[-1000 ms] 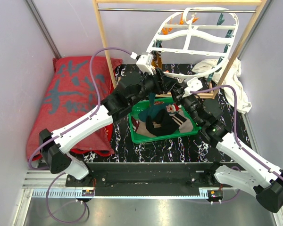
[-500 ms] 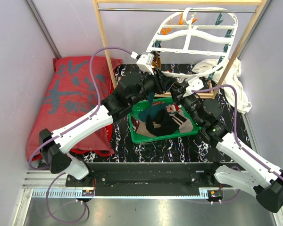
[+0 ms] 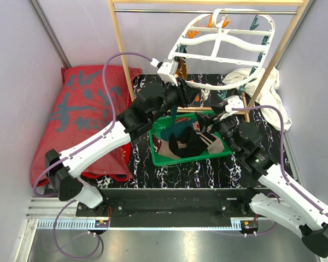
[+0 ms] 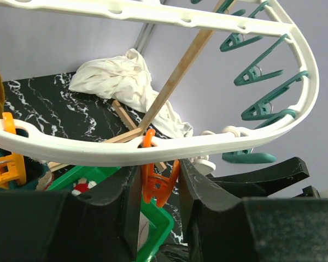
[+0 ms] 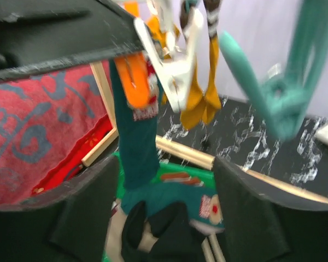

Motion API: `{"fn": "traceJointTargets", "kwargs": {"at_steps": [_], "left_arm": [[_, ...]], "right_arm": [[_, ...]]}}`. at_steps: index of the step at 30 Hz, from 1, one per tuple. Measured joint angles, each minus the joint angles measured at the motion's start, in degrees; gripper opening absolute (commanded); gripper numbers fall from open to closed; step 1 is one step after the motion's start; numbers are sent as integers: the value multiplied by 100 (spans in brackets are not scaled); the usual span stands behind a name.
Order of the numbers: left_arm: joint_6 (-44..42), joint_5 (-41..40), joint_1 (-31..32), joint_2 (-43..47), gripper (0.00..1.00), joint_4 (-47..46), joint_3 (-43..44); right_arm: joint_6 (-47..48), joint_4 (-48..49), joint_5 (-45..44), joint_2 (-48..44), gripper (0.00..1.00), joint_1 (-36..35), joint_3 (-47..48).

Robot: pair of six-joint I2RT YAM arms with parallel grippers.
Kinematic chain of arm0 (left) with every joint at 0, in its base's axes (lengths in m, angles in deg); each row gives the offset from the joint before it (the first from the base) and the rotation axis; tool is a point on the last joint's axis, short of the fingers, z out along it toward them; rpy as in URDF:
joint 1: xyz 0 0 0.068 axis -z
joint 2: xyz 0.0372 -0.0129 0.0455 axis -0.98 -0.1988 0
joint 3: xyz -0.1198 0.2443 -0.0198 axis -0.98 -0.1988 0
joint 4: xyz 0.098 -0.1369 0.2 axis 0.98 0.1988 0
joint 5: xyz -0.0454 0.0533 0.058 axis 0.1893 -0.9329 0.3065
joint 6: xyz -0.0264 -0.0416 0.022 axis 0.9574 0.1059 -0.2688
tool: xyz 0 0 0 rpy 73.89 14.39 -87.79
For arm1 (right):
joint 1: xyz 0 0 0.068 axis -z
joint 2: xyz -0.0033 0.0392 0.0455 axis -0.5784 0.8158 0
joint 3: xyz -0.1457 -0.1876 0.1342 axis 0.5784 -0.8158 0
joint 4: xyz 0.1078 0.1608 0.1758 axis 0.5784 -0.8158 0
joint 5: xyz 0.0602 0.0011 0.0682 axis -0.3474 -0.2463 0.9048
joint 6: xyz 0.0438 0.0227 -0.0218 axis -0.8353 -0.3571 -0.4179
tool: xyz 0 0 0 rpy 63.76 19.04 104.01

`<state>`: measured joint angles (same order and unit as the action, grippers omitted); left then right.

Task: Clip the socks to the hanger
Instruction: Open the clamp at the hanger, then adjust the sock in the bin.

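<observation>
The white hanger [image 3: 224,38] hangs tilted from the rack, and its rim [image 4: 208,144] crosses the left wrist view. My left gripper [image 3: 180,94] [image 4: 158,183] is shut on an orange peg [image 4: 156,185] under that rim. A dark teal sock [image 3: 176,115] [image 5: 134,136] hangs down from another peg toward the tray. A mustard-orange sock [image 5: 205,82] hangs beside it. My right gripper [image 3: 208,124] [image 5: 167,185] is open and empty, set back from the hanging sock. More socks [image 3: 188,142] [image 5: 169,218] lie in the green tray [image 3: 169,158].
Teal pegs [image 4: 257,73] line the hanger's far rim. The light wooden rack [image 3: 120,54] stands behind the tray. A white cloth [image 3: 262,87] [image 4: 120,82] lies at the back right. A red cushion [image 3: 82,109] fills the left side.
My right gripper has opened and drawn back toward the near right. My left gripper has closed further on the orange peg.
</observation>
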<state>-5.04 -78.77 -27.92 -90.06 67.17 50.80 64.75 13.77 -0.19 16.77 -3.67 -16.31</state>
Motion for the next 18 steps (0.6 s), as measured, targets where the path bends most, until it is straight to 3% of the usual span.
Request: {"fn": "traceJointTargets", "kwargs": {"at_steps": [11, 18], "left_arm": [[-361, -483, 216, -146, 0, 417, 297], [-516, -723, 306, -361, 0, 671, 549]], "right_arm": [[-1722, -1746, -476, -662, 84, -2, -417], [-2715, -2524, -463, -426, 83, -2, -675]]}}
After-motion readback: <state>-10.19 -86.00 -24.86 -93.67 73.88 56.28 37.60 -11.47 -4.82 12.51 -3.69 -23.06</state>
